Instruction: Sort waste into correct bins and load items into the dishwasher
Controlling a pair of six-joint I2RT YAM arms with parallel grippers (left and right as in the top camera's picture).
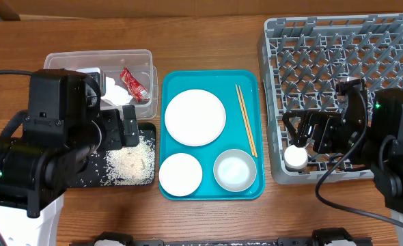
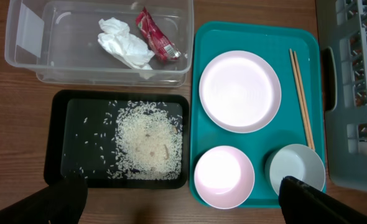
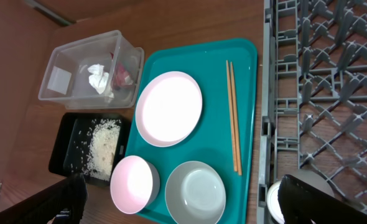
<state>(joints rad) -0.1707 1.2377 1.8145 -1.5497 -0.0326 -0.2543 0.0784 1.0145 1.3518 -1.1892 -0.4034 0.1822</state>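
Wooden tabletop underlies everything. Right gripper (image 1: 302, 140) hangs with jaws spread wide and empty over the near-left corner of the grey dish rack (image 1: 393, 41), and the small white cup (image 1: 296, 158) stands just below its fingers. Left gripper (image 1: 130, 128), equally wide and empty, hovers over the black tray (image 2: 71, 137) of rice (image 2: 146, 140). The wrapper (image 2: 155, 34) and napkin (image 2: 124, 43) lie in the clear tub (image 2: 65, 43).

The chopsticks (image 1: 246, 121) are likely next; they lie on the teal tray (image 1: 188, 80), beside the plate (image 1: 195, 117). Their long axis runs far-to-near along the tray's right edge, with the near ends leaning slightly toward the rack. It would be best to turn the jaws across that axis, pinch both sticks mid-length, and lift level.
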